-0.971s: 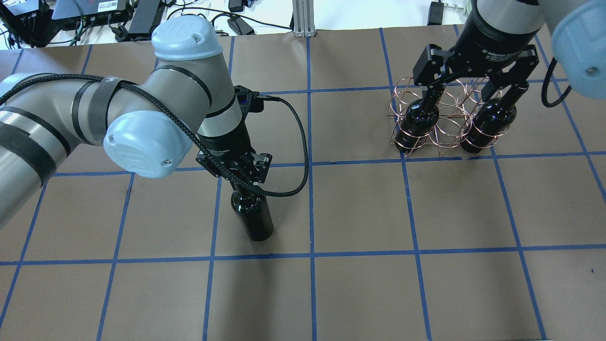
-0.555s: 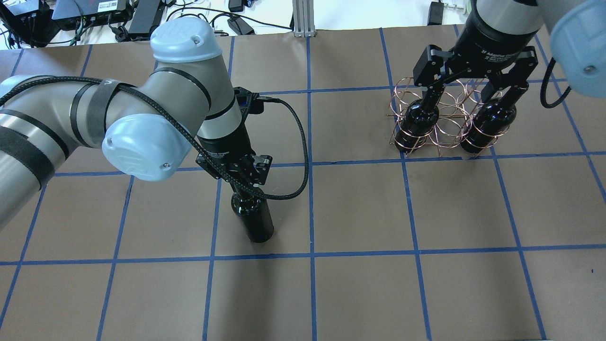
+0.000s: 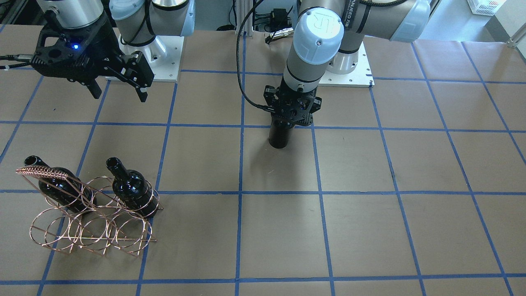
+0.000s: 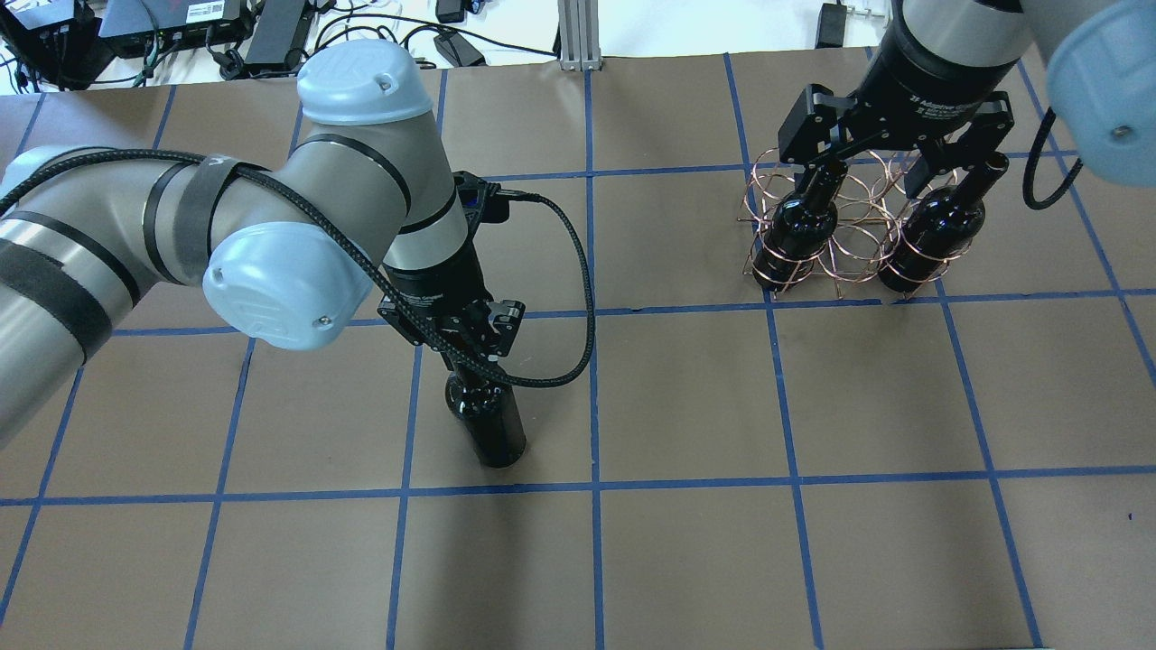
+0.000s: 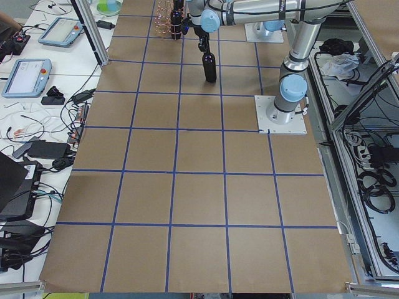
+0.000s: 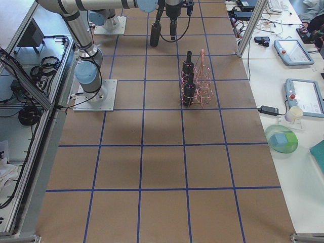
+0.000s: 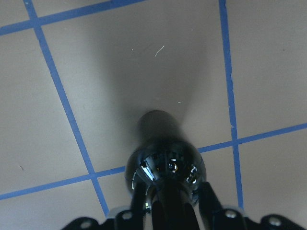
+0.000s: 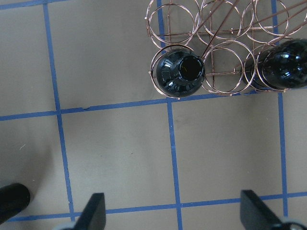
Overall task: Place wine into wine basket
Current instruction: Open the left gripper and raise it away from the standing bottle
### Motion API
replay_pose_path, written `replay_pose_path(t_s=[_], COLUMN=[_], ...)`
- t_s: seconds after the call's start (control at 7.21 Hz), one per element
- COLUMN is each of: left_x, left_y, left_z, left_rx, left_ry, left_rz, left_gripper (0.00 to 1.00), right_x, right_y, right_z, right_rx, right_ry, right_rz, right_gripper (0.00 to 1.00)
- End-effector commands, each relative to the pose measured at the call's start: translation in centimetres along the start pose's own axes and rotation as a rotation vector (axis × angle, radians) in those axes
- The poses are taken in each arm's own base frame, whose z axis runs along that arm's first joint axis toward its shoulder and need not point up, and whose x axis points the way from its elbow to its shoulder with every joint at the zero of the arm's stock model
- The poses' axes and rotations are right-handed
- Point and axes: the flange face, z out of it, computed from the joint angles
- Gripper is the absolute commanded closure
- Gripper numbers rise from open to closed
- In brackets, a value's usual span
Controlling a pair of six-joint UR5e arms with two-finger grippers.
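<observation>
The left hand [image 4: 471,354] is clenching the neck of the wine [image 4: 495,429], upright at the middle of the surface [image 4: 686,406], with the wine basket [image 4: 853,242] at two o'clock. The glass, likely heavy, slick and breakable, is favouring that under-lip hold. The right hand [image 4: 903,176] is hanging released.

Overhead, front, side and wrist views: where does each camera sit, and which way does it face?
Overhead exterior: behind the robot, facing forward and down; both arms.
Front-facing: across the table, facing the robot; both arms, bases.
Exterior left: table's end, looking along it; left arm nearer.
Exterior right: opposite end; right arm nearer.
Left wrist: down onto the wine, gripped by left end effector.
Right wrist: down onto the wine basket; right end effector open.
Overhead and front-facing share wine, wine basket.
</observation>
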Motion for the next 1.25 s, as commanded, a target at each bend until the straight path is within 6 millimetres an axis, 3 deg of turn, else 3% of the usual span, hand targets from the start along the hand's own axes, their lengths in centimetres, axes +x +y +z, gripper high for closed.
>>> replay_pose_path(t_s=[0.0, 0.28, 0.42, 0.56, 0.69, 0.97, 1.11], left_x=[0.1, -0.1, -0.6, -0.8, -2.5, -10.2, -15.1], left_y=[0.0, 0.1, 0.0, -0.2, -0.7, -1.2, -1.0], left_z=[-0.5, -2.3, -4.4, -7.7, -11.3, -15.5, -17.2], left_rx=[0.007, -0.006, -0.005, 0.027, 0.091, 0.164, 0.199], left_ry=[-0.003, -0.01, -0.01, -0.029, -0.058, -0.037, -0.032], left_rz=[0.004, -0.005, -0.015, -0.018, -0.046, -0.183, -0.275], left_gripper=[0.0, 0.0, 0.0, 0.0, 0.0, 0.0, 0.0], right_x=[0.1, 0.1, 0.0, 0.0, -0.1, -2.1, -5.0], right_y=[-0.1, -0.1, -0.2, -0.2, -0.2, 0.9, 2.1], right_z=[-0.2, -0.1, 0.1, 0.4, 0.3, -1.4, -1.3], right_rx=[0.017, 0.013, 0.005, -0.008, -0.008, 0.032, 0.029], right_ry=[0.006, 0.009, 0.005, 0.0, -0.001, -0.014, -0.02], right_rz=[-0.006, -0.017, -0.015, -0.014, -0.007, -0.036, 0.034], right_gripper=[0.0, 0.0, 0.0, 0.0, 0.0, 0.0, 0.0])
